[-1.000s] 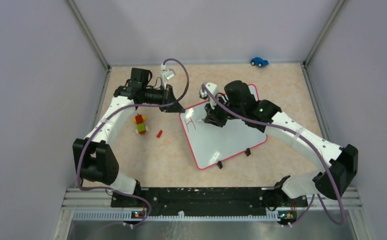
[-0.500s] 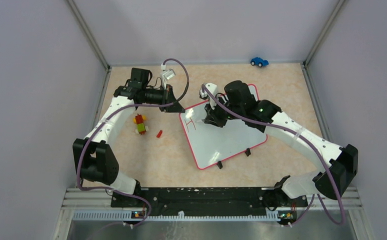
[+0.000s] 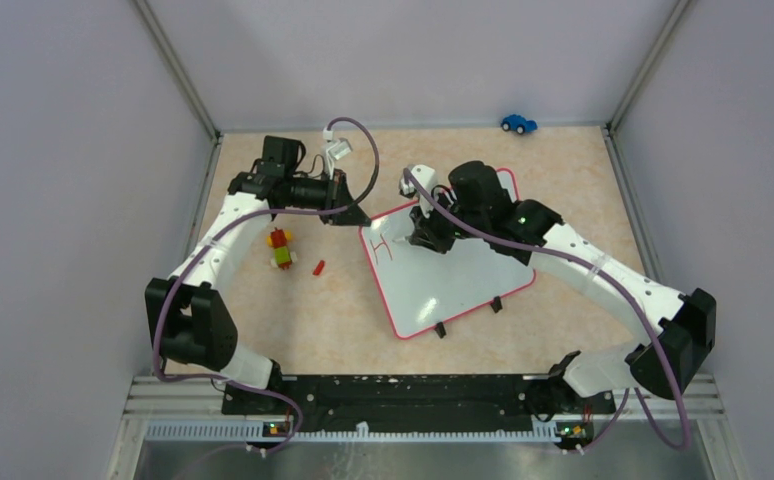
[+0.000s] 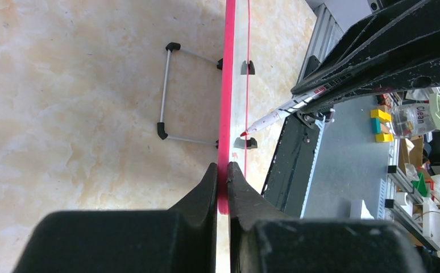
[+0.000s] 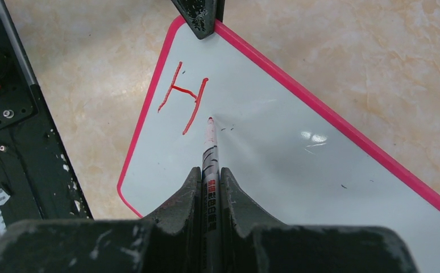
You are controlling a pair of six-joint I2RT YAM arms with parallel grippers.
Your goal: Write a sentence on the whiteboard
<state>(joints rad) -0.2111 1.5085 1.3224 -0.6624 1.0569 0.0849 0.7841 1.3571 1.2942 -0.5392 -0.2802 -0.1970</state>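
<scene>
The whiteboard, white with a pink-red frame, lies tilted on the floor. My left gripper is shut on its far left corner, and the frame's red edge runs between its jaws. My right gripper is shut on a marker and hovers over the board's upper left part. The marker's red tip is at the board's surface, just right of a red letter H. That H is all that shows of the sentence.
A stack of coloured toy bricks and a small red piece lie left of the board. A blue toy car sits by the back wall. The board's two black feet point toward the arm bases.
The right gripper with the marker has edged slightly away from the H, so more of the letter shows. The left arm has not moved.
</scene>
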